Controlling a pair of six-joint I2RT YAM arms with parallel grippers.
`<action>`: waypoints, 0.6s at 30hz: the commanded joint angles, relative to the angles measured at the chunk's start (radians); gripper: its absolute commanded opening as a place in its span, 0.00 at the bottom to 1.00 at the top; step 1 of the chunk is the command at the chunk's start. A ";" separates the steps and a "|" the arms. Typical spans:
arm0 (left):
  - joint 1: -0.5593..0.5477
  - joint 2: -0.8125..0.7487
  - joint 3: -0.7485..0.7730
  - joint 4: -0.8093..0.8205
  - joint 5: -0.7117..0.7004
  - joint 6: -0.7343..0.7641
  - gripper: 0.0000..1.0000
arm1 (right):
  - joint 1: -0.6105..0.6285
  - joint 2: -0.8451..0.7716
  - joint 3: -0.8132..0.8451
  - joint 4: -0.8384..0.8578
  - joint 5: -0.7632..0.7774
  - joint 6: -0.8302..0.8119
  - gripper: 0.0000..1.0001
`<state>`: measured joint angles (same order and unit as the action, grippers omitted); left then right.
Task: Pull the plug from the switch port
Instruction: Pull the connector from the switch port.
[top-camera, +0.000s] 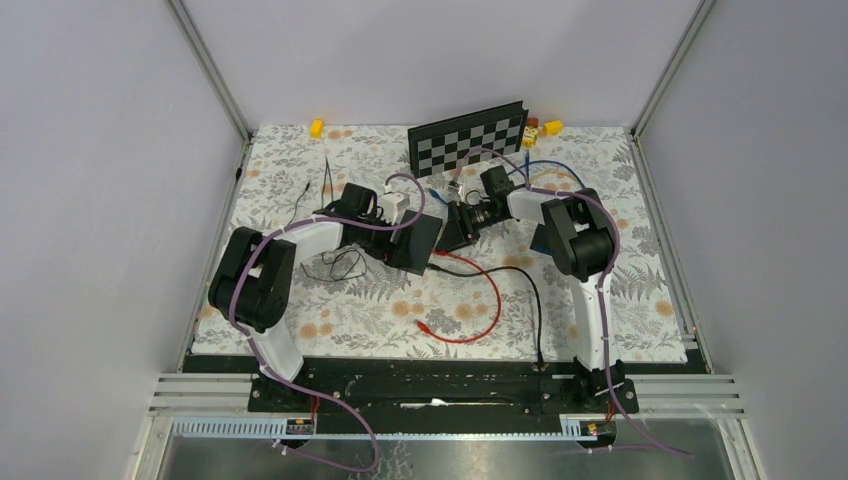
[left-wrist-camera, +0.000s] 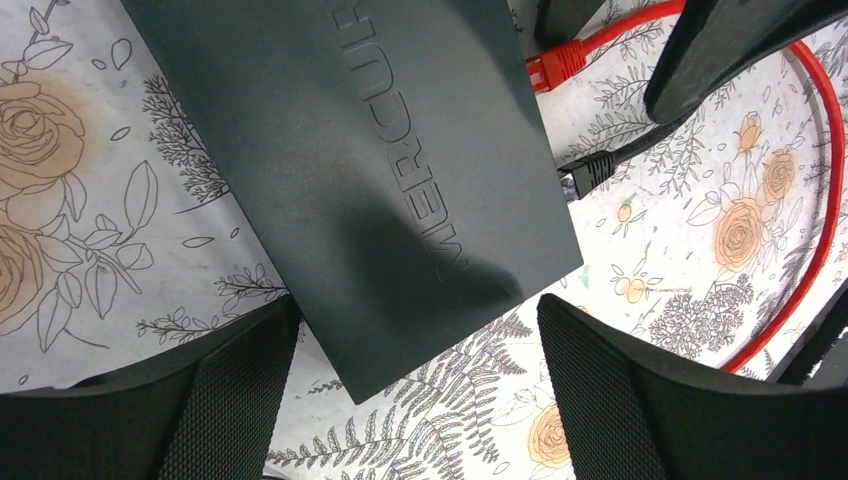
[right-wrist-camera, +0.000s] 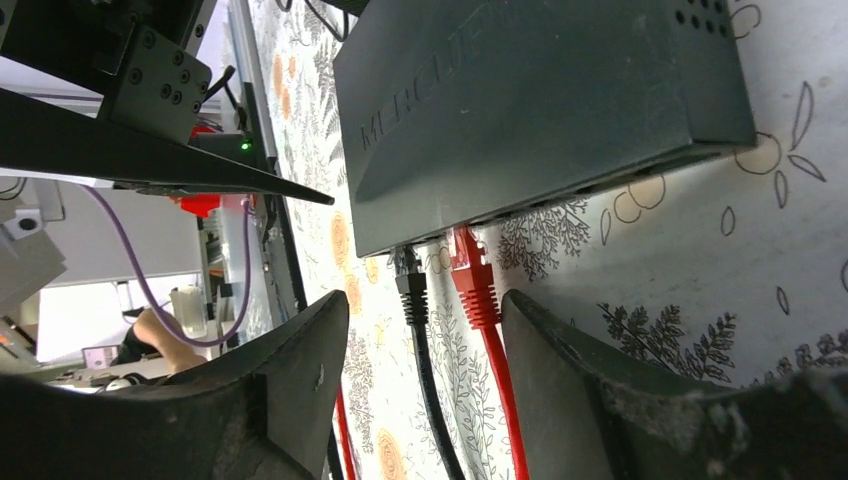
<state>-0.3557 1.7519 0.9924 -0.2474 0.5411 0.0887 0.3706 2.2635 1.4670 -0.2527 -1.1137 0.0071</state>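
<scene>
I see the switch (right-wrist-camera: 540, 110) on the floral mat (top-camera: 640, 300) near mid-table, with a red plug (right-wrist-camera: 470, 275) and a black plug (right-wrist-camera: 410, 290) seated side by side in ports along one edge. My right gripper (right-wrist-camera: 430, 340) is open, both plugs between its spread fingers, neither one gripped. My left gripper (left-wrist-camera: 420, 370) is likewise open, its fingers straddling a corner of the switch.

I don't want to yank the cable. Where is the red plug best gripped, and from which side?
Grip the red plug by its moulded body outside the switch, not the thin cable. Come in from the port side, in line with the cable: it sticks straight out, and the black plug crowds one side.
</scene>
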 joint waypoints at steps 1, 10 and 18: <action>-0.017 0.043 0.003 -0.015 0.063 0.002 0.90 | 0.004 0.070 -0.005 -0.028 0.031 0.001 0.64; -0.046 0.050 0.001 0.006 0.046 -0.006 0.88 | 0.004 0.097 0.030 -0.044 -0.006 0.000 0.53; -0.051 0.046 0.000 0.006 0.039 -0.006 0.88 | 0.004 0.112 0.085 -0.159 -0.017 -0.127 0.47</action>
<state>-0.3889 1.7649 0.9947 -0.2153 0.5503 0.0864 0.3645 2.3379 1.5208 -0.3023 -1.1908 -0.0055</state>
